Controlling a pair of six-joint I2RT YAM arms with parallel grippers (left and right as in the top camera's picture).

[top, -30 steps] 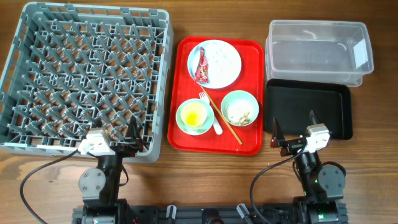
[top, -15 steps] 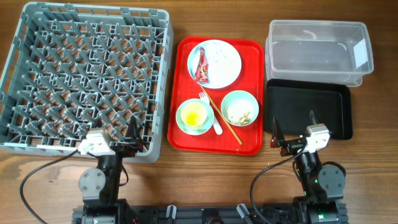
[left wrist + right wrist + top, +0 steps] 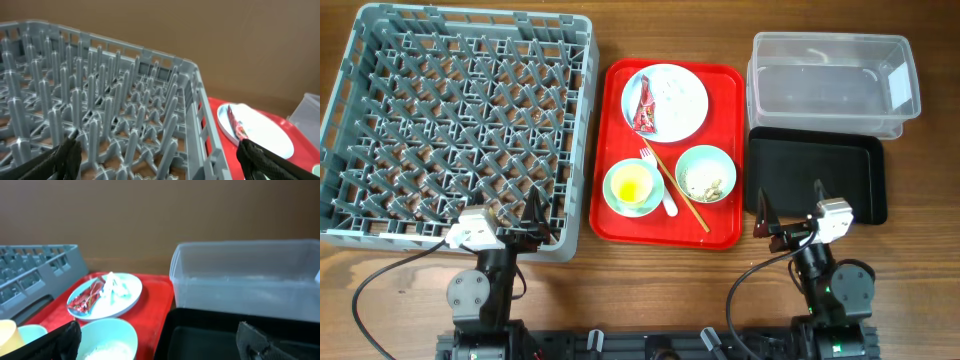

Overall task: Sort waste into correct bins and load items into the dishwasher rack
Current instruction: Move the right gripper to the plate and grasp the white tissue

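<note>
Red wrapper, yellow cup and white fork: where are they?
red wrapper [image 3: 645, 105], overhead view, the middle of it
yellow cup [image 3: 631, 184], overhead view, its inside bottom
white fork [image 3: 668, 205], overhead view, the end of its handle

A: What's cut off in the right wrist view?
B: Cup [image 3: 7, 335] by the left edge, right bowl [image 3: 107, 339] by the bottom.
A: Left wrist view?
B: Rack [image 3: 199, 100] runs off left; plate's [image 3: 262, 131] near rim is hidden.
</note>
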